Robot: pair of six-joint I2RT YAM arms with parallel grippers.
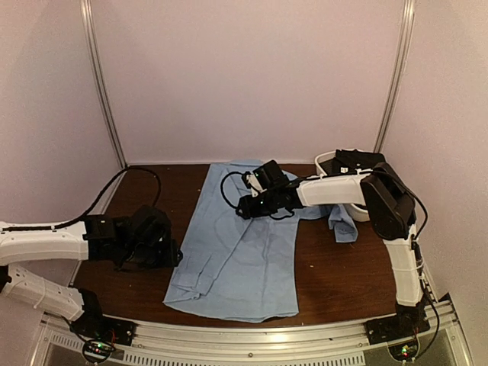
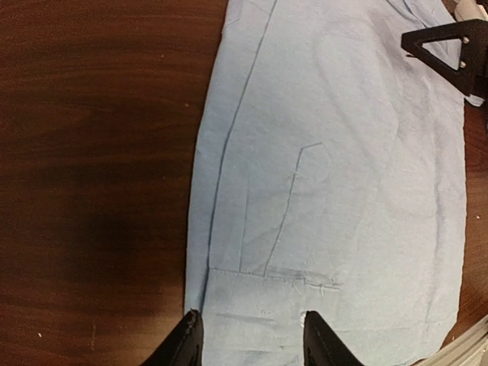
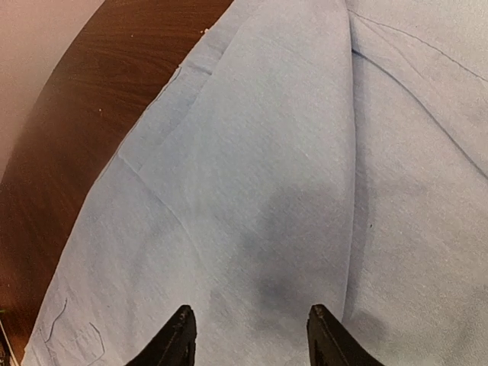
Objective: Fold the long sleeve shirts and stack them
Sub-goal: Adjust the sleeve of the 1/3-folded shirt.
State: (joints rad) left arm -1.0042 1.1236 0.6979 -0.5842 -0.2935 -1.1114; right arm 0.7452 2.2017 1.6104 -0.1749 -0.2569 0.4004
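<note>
Both arms share one build: the left arm and the right arm have smooth white shells broken by bulky black joints. The left pincer and the right pincer have black, tapered fingers. A thin black cable loops near the right wrist. The black bases show small green and red lights.
</note>
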